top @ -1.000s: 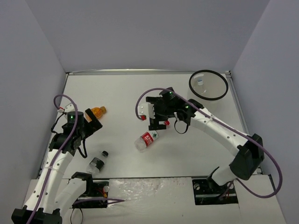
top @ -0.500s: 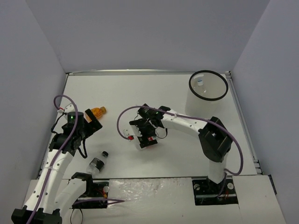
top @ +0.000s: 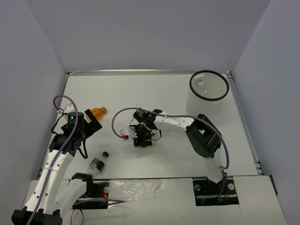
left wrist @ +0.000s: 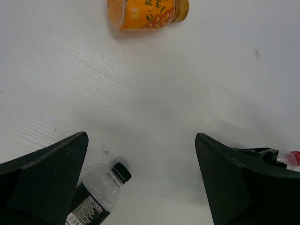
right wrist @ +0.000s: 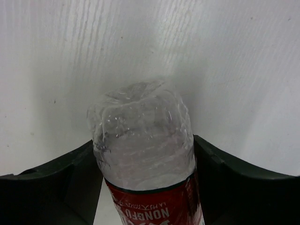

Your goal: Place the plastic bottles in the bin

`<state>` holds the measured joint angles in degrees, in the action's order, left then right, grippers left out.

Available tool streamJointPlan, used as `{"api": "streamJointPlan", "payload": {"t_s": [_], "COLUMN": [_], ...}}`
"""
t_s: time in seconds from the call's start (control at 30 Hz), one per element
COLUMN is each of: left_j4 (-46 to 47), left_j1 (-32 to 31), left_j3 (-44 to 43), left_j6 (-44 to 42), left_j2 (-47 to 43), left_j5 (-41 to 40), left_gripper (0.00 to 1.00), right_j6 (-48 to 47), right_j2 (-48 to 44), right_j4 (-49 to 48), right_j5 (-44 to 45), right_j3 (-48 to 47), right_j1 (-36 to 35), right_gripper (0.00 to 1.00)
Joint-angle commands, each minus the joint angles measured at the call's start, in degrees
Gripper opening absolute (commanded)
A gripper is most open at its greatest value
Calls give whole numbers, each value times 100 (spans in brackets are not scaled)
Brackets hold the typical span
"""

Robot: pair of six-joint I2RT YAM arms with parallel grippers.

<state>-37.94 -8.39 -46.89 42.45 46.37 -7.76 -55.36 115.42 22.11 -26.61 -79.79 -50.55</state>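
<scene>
In the right wrist view, the clear red-labelled bottle lies on the table with its base pointing away. My right gripper is shut on it, a finger pressed against each side. From above, the right gripper covers that bottle at the table's middle. My left gripper hangs open and holds nothing. The orange bottle lies just beyond it. The short clear bottle with a black cap lies nearer the left arm's base. The white bin stands at the far right.
Inside the bin, a small clear bottle shows near the far wall. Grey walls close the table on the left, back and right. A purple cable loops out from the right wrist over the table.
My right arm swung left and down from above the table onto the red-labelled bottle, and its jaws closed on it. The left arm and the other bottles have not moved.
</scene>
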Motion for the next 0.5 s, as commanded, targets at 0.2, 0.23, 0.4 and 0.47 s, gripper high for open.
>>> {"api": "streamJointPlan", "payload": {"t_s": [0.2,0.23,0.4,0.47], "left_j4": [-6,-11,-1,24], "left_j1": [-22,-22,-22,-22], "left_j3": [-224,-224,-225,-236], "left_j6": [156,162,212,230], "left_j2": [-97,-118,-161,-136], "left_j5": [-247,-264,-360,-373], "left_gripper": [97,97,97,97], "right_j6": [1337,1615,2839,3195], "right_j2": [-2472,-2807,-4379,-4818], "right_j4": [-2305,-2754,-4718,-5132], "right_j5": [1365,1701,3525,4297], "right_j3": [436,545,885,953], "right_j1": [-83,-74,109,407], "right_gripper": [26,25,25,24]}}
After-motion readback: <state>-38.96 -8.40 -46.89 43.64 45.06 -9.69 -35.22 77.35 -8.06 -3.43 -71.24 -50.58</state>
